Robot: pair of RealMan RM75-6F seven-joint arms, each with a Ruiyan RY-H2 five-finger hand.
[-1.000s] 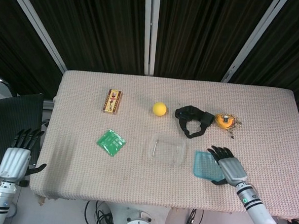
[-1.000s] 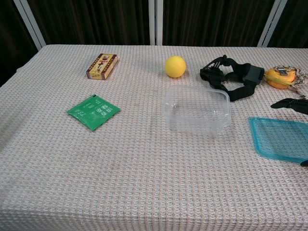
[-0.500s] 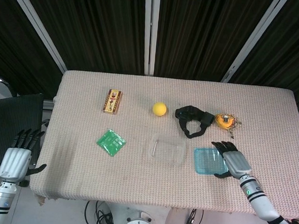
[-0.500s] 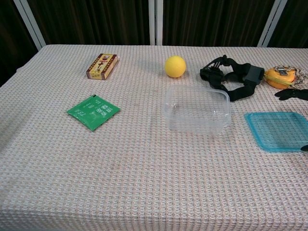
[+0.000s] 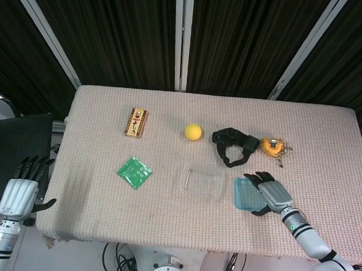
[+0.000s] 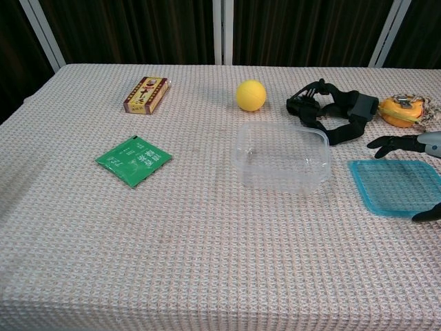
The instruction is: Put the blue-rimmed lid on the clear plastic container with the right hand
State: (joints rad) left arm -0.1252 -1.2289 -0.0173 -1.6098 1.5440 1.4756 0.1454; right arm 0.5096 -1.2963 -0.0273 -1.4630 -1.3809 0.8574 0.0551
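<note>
Fingers (image 6: 386,143) of the right hand (image 5: 268,194) were spread over the blue-rimmed lid (image 6: 395,187), the long ones reaching across its far edge and the thumb showing at its near edge, so the hand straddled the lid; whether any of them actually pressed on the rim could not be told, and nothing showed the lid raised. The lid lay flat on the desk (image 5: 95,136), just beside the clear plastic container (image 6: 282,156) on its right side, apart from it. The container stood open and uncovered, so the task looked barely begun: the lid had yet to be gripped, lifted, carried over and seated. The left hand (image 5: 19,192) hung off the near left corner of the desk with its fingers apart and nothing in them. Much of the right hand was cut off by the edge of the chest view, which showed only fingertips and the thumb, while in the head view the back of the hand hid the lid's right part and the contact beneath it.
</note>
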